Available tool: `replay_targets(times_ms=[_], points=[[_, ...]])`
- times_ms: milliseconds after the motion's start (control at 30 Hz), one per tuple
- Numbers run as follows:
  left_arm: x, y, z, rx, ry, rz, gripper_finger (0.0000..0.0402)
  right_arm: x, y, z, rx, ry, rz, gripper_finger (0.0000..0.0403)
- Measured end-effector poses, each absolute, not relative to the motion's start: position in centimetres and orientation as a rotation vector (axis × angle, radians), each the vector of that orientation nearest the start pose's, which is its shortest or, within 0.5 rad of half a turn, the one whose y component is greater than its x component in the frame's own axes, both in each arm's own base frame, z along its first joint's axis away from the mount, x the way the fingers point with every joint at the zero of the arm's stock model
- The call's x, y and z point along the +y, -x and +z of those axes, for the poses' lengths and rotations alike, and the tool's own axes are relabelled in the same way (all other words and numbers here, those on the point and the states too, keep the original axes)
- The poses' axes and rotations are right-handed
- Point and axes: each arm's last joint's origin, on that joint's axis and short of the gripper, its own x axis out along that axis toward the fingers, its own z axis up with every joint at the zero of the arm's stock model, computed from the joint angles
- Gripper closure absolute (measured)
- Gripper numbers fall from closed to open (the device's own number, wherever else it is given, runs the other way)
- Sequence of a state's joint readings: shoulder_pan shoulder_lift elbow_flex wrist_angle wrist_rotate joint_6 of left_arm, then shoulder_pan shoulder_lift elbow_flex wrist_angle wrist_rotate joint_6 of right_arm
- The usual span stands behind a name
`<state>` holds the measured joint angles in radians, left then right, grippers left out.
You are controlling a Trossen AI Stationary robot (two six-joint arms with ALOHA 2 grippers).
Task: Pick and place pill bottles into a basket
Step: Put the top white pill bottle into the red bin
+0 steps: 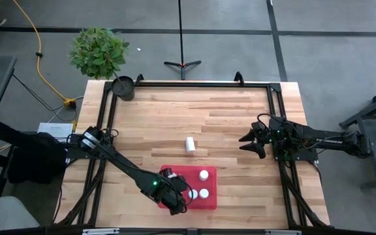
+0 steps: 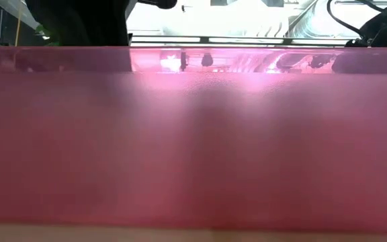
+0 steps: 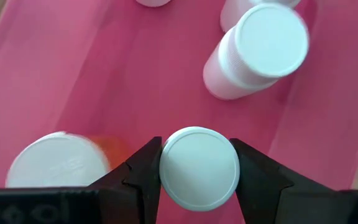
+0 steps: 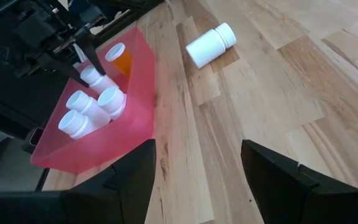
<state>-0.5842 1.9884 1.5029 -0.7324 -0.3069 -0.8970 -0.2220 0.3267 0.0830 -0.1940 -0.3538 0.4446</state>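
Note:
The red basket (image 1: 181,176) stands near the table's front edge, and its wall fills the low view (image 2: 193,148). My left gripper (image 1: 177,198) is inside it, shut on a white-capped pill bottle (image 3: 199,168). Other bottles stand in the basket: several white ones (image 3: 253,53) and an amber one with a white cap (image 3: 55,165). They also show in the right wrist view (image 4: 82,115). One white bottle (image 1: 190,144) lies on its side on the wood mid-table. My right gripper (image 1: 251,145) is open and empty at the right side. My left gripper pinches the bottle at its round white cap (image 3: 166,171), one finger (image 3: 143,177) on each side. The fingers come from above, pointing down. The bottle is upright inside the basket. Whether its base rests on the basket floor I cannot tell.
A small dark pot (image 1: 123,87) stands at the table's far left corner, with a leafy plant (image 1: 98,51) behind it off the table. A black frame rail (image 1: 194,84) runs along the far edge. Bare wood lies between the basket and my right gripper.

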Motion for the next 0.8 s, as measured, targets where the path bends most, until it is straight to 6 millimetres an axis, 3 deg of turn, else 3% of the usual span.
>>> replay_targets(times_ms=[800], points=[[-22.03,-34.57,18.79,1.047,0.314,0.296,0.0207,-1.40,-10.77,14.71,0.444,-0.561,0.036,0.0176]])
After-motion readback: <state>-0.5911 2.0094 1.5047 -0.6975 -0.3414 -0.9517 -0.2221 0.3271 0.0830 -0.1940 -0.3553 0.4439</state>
